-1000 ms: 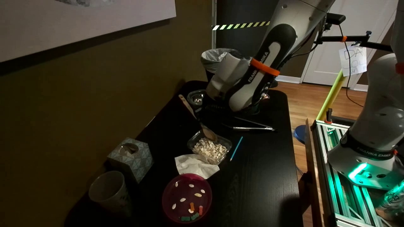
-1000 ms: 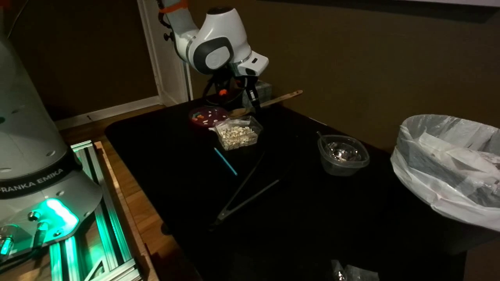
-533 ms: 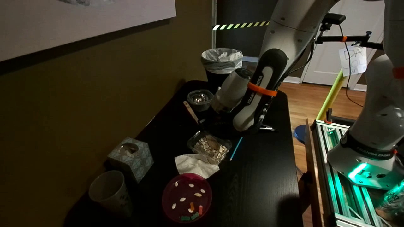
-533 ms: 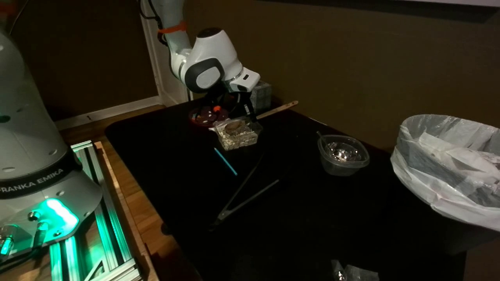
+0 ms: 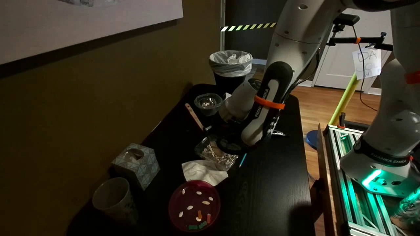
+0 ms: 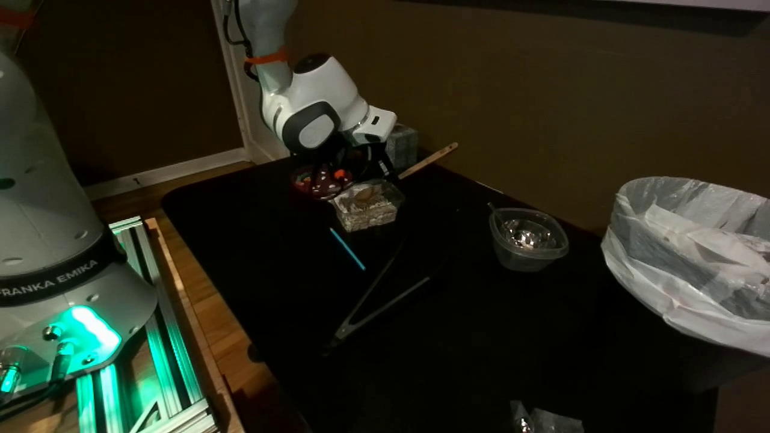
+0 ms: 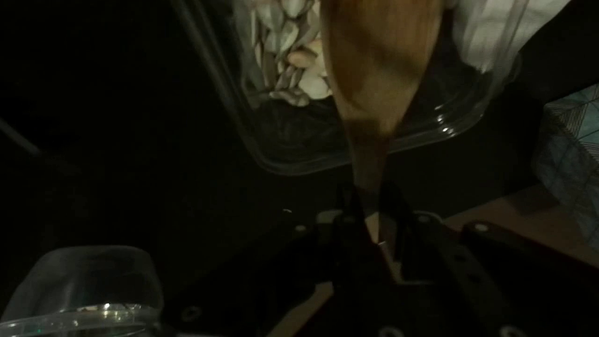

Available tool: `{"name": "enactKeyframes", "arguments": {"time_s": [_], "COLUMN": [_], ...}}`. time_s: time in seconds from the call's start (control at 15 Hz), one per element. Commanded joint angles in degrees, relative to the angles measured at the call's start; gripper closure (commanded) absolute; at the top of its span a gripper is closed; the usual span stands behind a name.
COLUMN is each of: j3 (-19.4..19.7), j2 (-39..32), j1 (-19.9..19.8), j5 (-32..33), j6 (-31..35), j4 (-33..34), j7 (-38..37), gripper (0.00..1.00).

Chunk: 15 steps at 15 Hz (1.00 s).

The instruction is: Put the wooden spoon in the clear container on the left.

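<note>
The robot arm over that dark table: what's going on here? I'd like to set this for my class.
The robot's gripper is shut on the wooden spoon. The spoon's broad end is over the clear container holding pale flakes, while its handle sticks out beyond it. Whether the spoon touches the flakes, I cannot tell. It has not yet been let go.

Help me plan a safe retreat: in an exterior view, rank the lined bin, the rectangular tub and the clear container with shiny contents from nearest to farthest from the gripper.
1. Rectangular tub: just below and left of the gripper in the picture.
2. Clear container: well to the right of the tub.
3. Lined bin: farthest right, beyond the container.
</note>
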<state>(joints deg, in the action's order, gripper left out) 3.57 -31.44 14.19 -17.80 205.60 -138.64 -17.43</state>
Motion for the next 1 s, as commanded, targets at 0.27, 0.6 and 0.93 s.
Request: {"name": "enactKeyframes", "arguments": {"time_s": [0.27,0.6,0.93], "j3": [-1.1,-2.3,-1.0], "j2": [-6.5,-6.1,-2.7], "j1": [-2.2,-2.5,-1.6], "j5": [-0.1,0.1,-2.1], "j6": [1.3,0.9,0.5], "j4": [2.6,2.1,0.6], "j7": [5.8,5.9,5.9], "gripper": [0.96,0.59,0.29]}}
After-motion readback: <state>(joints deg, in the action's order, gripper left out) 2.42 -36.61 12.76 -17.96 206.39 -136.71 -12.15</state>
